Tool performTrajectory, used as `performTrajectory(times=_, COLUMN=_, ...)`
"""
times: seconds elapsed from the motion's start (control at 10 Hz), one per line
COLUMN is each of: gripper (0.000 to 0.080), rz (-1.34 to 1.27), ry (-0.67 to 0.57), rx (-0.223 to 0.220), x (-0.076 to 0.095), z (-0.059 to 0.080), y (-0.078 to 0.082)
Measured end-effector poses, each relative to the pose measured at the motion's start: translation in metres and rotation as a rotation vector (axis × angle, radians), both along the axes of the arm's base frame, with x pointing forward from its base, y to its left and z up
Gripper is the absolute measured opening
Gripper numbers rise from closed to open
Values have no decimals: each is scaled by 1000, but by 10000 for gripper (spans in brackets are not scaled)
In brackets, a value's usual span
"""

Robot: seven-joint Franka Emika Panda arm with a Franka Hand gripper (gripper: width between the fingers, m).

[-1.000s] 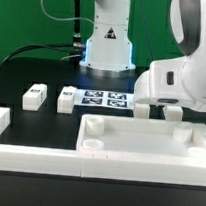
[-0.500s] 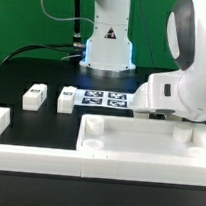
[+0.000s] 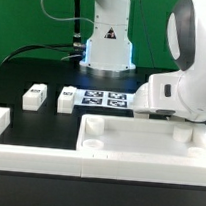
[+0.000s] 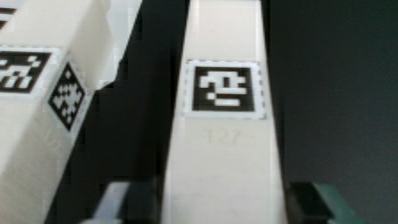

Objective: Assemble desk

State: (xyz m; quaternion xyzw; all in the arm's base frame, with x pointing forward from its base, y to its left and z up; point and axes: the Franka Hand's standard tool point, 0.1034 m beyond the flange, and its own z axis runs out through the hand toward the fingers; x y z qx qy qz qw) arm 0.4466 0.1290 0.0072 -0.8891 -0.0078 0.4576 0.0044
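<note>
Ref. landmark: desk panel [image 3: 138,142], lying flat on the bench [image 3: 29,120], rim up, so its leg sockets presumably face the arm. The low rail [image 3: 36,158] runs along the panel's near side, prob. as a stop. Beyond the panel's far edge, toward the exterior view's left, lie loose post A [image 3: 33,96] and loose post B [image 3: 66,98], well apart from the panel. The marker board [image 3: 103,98] lies just past the same edge, nearer its middle. The arm wrist [image 3: 177,92] sits low over the panel's far corner on the exterior view's right and hides the tool there. Wrist view: the tool [image 4: 222,200] straddles the target leg post [image 4: 226,110], tag face toward the camera. One finger [image 4: 116,203] is on each flank w/ a dark sliver showing, so the jaws read as apart, not clamped yet. The post is approx. centred, which should limit twist on closing. The adjacent post [image 4: 36,90] lies near, separated by a narrow gap, so there's a risk of a finger nudging it.
</note>
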Motion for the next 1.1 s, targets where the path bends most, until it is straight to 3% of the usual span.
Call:
performTrajectory(times=0.1, gripper=288, rz=0, ry=0, rx=0, x=0, z=0, y=0)
performTrajectory(times=0.5, gripper=288, rz=1, ry=0, rx=0, x=0, z=0, y=0)
performTrajectory(times=0.6, gripper=288, rz=3, ry=19, rx=5, x=1, z=8, y=-1)
performTrajectory(times=0.9, gripper=289, rz=-97, ry=10, rx=87, x=44, z=83, y=-18)
performTrajectory(times=1.1, gripper=290, rz=-129, ry=-69, rx=89, x=61, z=115, y=-29)
